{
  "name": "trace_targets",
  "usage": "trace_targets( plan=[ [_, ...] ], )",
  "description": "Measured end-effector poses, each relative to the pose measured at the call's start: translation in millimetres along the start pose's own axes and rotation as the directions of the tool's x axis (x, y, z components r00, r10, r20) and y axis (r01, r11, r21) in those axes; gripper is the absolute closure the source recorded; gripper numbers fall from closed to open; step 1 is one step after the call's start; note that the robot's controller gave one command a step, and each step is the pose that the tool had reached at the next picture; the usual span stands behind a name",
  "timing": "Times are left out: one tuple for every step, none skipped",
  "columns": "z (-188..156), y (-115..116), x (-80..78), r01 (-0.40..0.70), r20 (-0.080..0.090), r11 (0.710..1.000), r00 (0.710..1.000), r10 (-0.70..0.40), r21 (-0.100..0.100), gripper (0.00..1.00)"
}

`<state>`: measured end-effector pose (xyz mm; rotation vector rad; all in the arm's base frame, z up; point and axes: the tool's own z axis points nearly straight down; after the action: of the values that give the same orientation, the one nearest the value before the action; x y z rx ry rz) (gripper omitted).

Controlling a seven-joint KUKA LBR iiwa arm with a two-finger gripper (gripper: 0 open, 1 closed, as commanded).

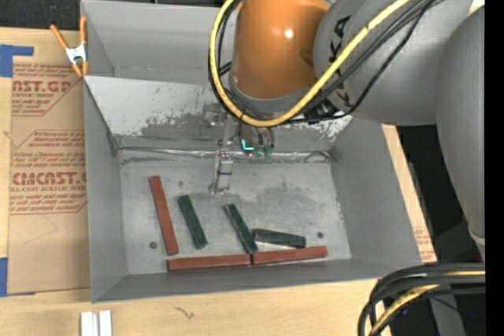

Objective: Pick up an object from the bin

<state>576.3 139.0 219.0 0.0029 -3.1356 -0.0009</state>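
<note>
**gripper above bare floor, bars lie in front of it**

camera view: the arm comes in from the right, and under its orange cover point(272, 35) the gripper point(220, 177) hangs down over the back-middle part of the grey bin point(106, 232). it looks like one narrow piece from here, so i cannot tell if it is open or closed; nothing is seen in it. below it the floor is bare.

the things to pick lie closer to the front wall. nearest to the gripper are two dark green bars, the left green bar point(191, 222) and the middle green bar point(239, 227), both tilted and apart from each other. a third green bar point(278, 238) lies flat and seems to touch the lower end of the middle one. a long red bar point(163, 214) stands slanted at the left, and two more red bars point(246, 257) lie end to end along the front wall.

in my judgement the pick is not yet begun. the left green bar is a good choice because it lies free on both long sides. to do it well, the gripper should turn so that it closes across the narrow width of the bar, come down over the bar's middle, and go low, since the bars are thin and flat. the bars near the front wall give less room.
</note>
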Motion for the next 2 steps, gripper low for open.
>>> trace_targets(
  plan=[
    [153.0, 17.8, 14.6, 0.223, -0.001, 0.975, 0.975, -0.223, 0.002, 0.0],
    [149.9, -18.0, 32.9, 0.673, 0.004, 0.739, 0.739, -0.673, 0.004, 0.0]
  ],
)
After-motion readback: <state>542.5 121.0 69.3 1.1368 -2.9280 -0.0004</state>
